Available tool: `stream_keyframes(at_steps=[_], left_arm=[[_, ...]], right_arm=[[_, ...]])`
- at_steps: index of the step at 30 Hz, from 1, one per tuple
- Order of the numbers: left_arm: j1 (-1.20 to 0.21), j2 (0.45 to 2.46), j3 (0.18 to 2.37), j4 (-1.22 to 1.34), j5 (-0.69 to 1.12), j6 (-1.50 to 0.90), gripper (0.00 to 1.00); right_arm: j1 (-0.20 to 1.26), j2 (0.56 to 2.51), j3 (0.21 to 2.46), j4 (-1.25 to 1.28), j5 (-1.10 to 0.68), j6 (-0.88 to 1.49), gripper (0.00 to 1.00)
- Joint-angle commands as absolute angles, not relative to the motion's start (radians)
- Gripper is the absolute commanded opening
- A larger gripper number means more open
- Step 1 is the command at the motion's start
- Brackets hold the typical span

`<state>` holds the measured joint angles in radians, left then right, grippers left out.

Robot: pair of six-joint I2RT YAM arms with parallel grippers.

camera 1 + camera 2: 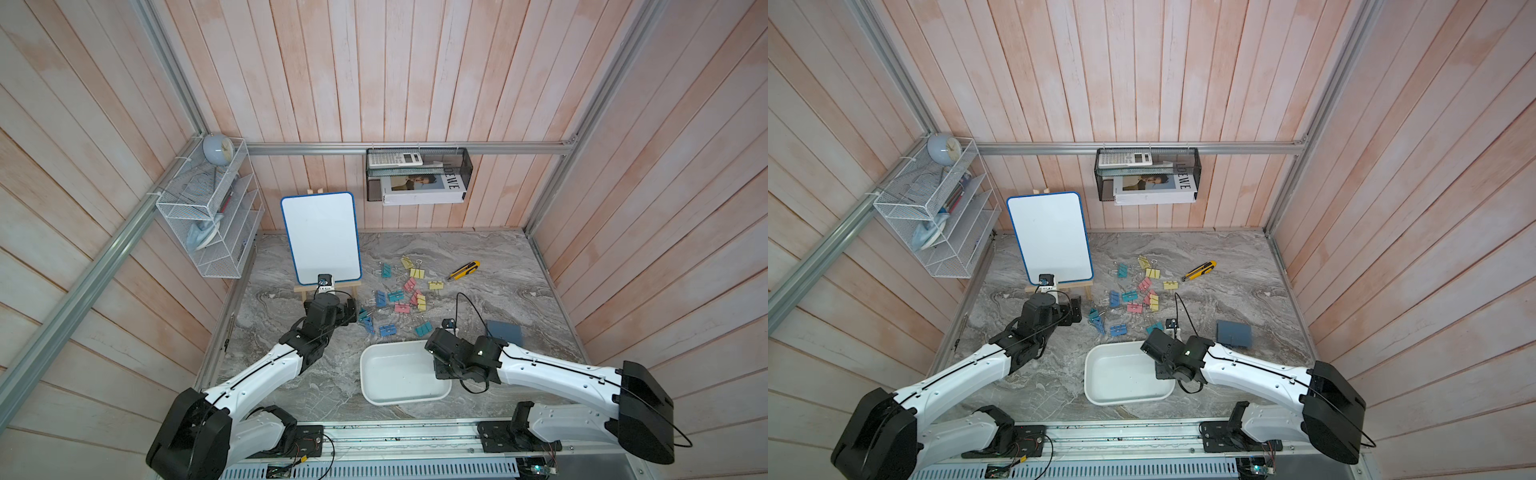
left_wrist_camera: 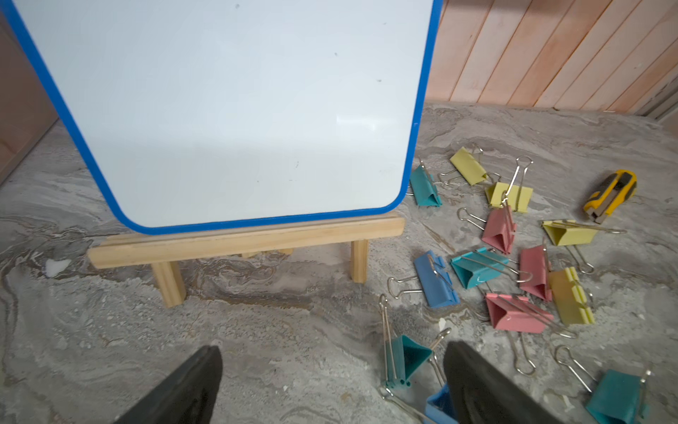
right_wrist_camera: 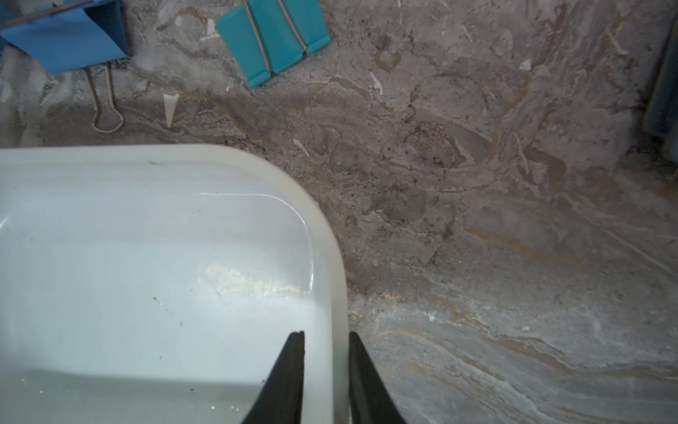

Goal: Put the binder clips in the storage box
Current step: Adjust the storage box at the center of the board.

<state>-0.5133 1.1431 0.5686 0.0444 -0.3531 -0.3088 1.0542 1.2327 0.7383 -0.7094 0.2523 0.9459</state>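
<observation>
At right gripper [image 3: 325, 334], closest up: clenched astride storage box [image 3: 110, 156] rim, one finger [image 3: 286, 374] inside. At left gripper [image 2: 330, 347]: splayed wide, nearer the binder clips [image 1: 402, 308], all loose on marble [image 1: 498, 291] beyond the box; teal clip [image 2: 407, 358] off-centre, below the fingers [image 2: 477, 385].

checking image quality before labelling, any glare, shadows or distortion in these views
Right wrist view: a bright glare patch on the storage box floor, with shadow over its near end. Left wrist view: a faint reflection on the whiteboard and a darker shadow band across its lower part. Both top views: wide-angle distortion fans the wall planks outward; the binder clips are small but evenly lit.
</observation>
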Motion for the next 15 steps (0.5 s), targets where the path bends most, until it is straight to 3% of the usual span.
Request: stream_keyframes(at_steps=[1, 5, 9, 12, 14, 15], left_arm=[[-0.507, 1.101, 0.546, 0.087, -0.412, -0.320, 1.00], [-0.505, 1.088, 0.538, 0.088, -0.423, -0.320, 1.00], [-0.503, 1.088, 0.541, 0.081, -0.423, -0.319, 1.00], [-0.503, 1.079, 0.536, 0.086, -0.425, -0.328, 1.00], [-0.502, 1.073, 0.530, 0.094, -0.426, -0.329, 1.00], [-0.502, 1.070, 0.527, 0.097, -0.428, -0.328, 1.00]], right_arm=[[1.093, 1.242, 0.761, -0.733, 0.284, 1.018, 0.23], [1.119, 1.260, 0.776, -0.738, 0.293, 1.045, 0.24], [1.118, 1.251, 0.858, -0.861, 0.371, 1.049, 0.47], [1.118, 1.226, 0.968, -0.962, 0.549, 1.054, 0.50], [1.107, 1.205, 0.982, -0.832, 0.578, 0.899, 0.50], [1.080, 1.207, 0.982, -0.738, 0.501, 0.790, 0.50]])
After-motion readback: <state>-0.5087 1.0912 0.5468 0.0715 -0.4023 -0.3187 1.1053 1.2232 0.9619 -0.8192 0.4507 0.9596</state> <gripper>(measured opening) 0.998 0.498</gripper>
